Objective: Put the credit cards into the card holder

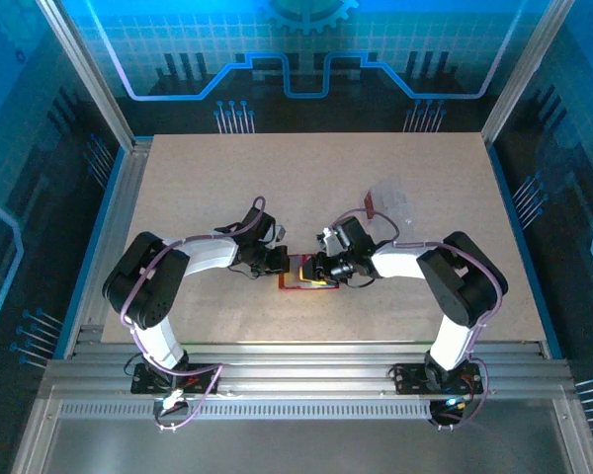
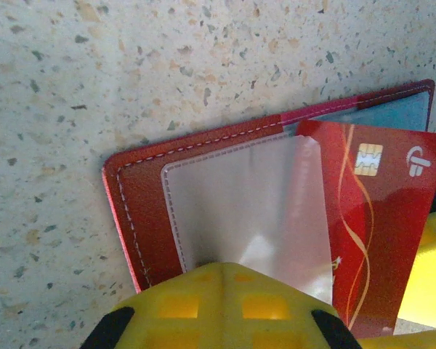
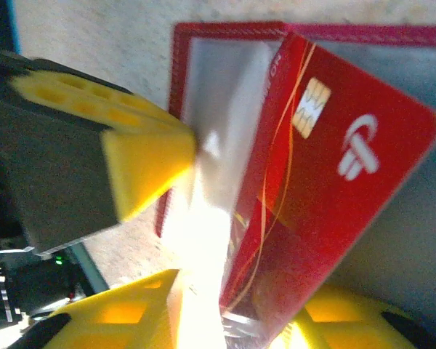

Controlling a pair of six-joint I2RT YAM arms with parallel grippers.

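Note:
The red card holder [image 1: 295,279] lies open on the table between both arms. My left gripper [image 2: 229,273] is shut, its yellow tips resting on the holder's glossy clear pocket [image 2: 240,196], near the stitched red edge [image 2: 142,196]. A red credit card [image 2: 381,218] with a gold chip has one edge tucked under that pocket. In the right wrist view the same credit card [image 3: 327,167] stands tilted over the card holder [image 3: 185,43], between the parted fingers of my right gripper [image 3: 232,309]. A bright gap separates the card from one finger. The left gripper's fingers [image 3: 142,156] press beside it.
A clear plastic bag [image 1: 390,197] with something red at its edge lies just behind the right arm. Both grippers [image 1: 282,263] [image 1: 324,269] meet at the table's near middle. Metal rails frame the speckled tabletop [image 1: 227,178].

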